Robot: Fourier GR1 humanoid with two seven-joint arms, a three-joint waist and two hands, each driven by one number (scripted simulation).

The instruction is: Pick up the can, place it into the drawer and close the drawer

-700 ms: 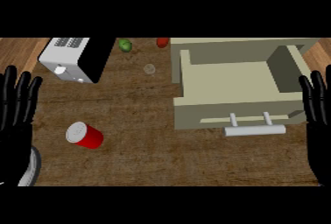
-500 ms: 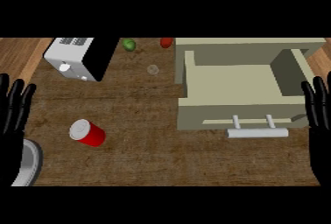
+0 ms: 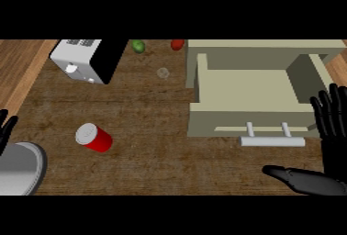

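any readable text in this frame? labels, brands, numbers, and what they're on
None readable.
Red can: plain side and grey top, no label visible.
Toaster: only small round knobs on its white face, no markings legible.
Drawer and its handle: no print.
Green item and red item at the counter's back edge: too small to tell.

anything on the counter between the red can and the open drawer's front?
No. In the head view, only bare brown wood-grain counter lies between the red cylindrical can with the silver top and the beige open drawer with its white bar handle.
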